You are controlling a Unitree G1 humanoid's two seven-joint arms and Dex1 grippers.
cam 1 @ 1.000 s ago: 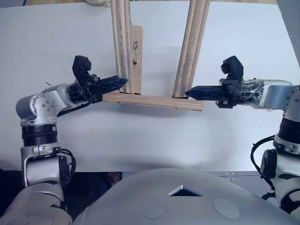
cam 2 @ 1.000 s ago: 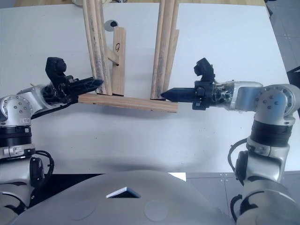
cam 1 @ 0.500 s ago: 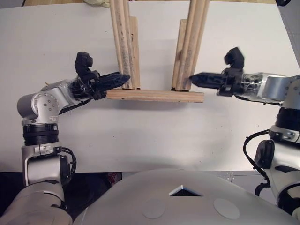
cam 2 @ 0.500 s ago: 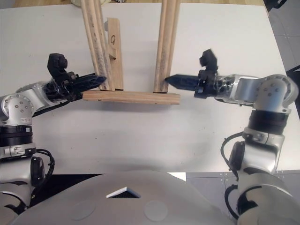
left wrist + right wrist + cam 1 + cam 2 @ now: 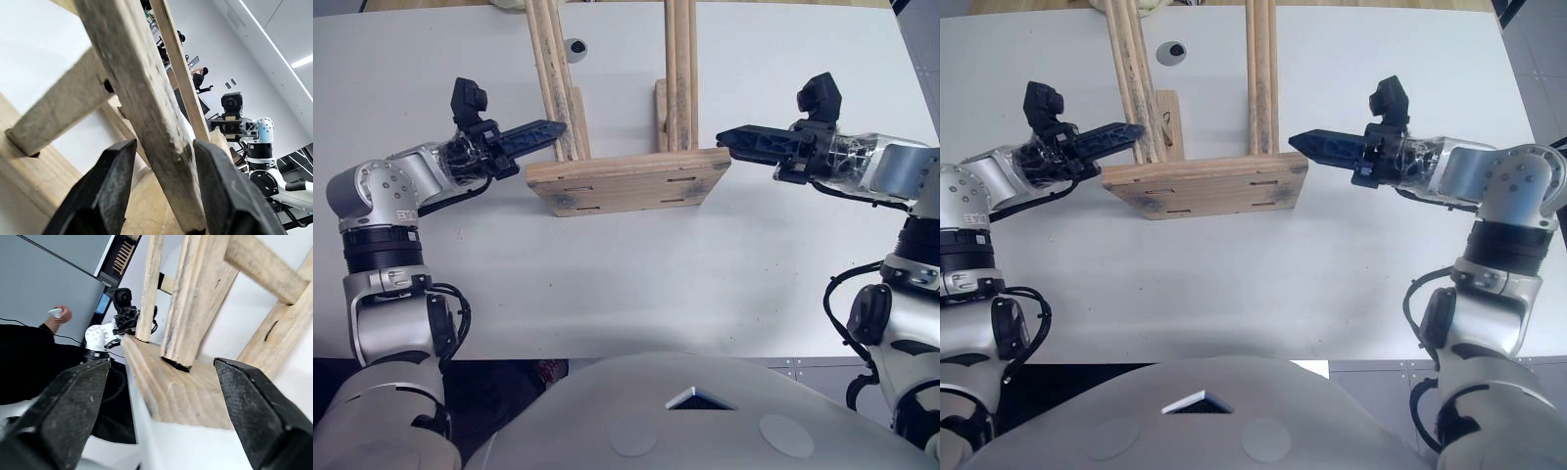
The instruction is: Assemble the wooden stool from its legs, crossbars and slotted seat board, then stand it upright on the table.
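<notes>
**Item:** wooden stool, apparently fully assembled, lying tipped on a white table (image 5: 607, 284).

1. **Nearest:** pale rectangular wooden seat board (image 5: 626, 184) with four slots. Its slotted face is turned toward the robot. This end is judged to be raised, so the stool can pivot on its far feet toward upright.
2. **Left gripper** (image 5: 548, 130), black, two-fingered. It is clenched on a left-side leg (image 5: 146, 107) just past the seat board, with one finger (image 5: 105, 191) on each side. The hold appears meant to lift and steer that side.
3. **Right gripper** (image 5: 724, 136). Its fingers are spread wide and grasp nothing, with the tips just beside the seat board's right corner, probably to steady or push that corner.
4. **Beyond:** long pale wooden legs (image 5: 680, 59) run away from the robot in two pairs. A short crossbar (image 5: 264, 264) ties neighbouring legs.
5. **Farthest:** small dark round object (image 5: 575, 45) on the table, near the left pair.

**Status:** the stool is not yet standing upright.
</notes>
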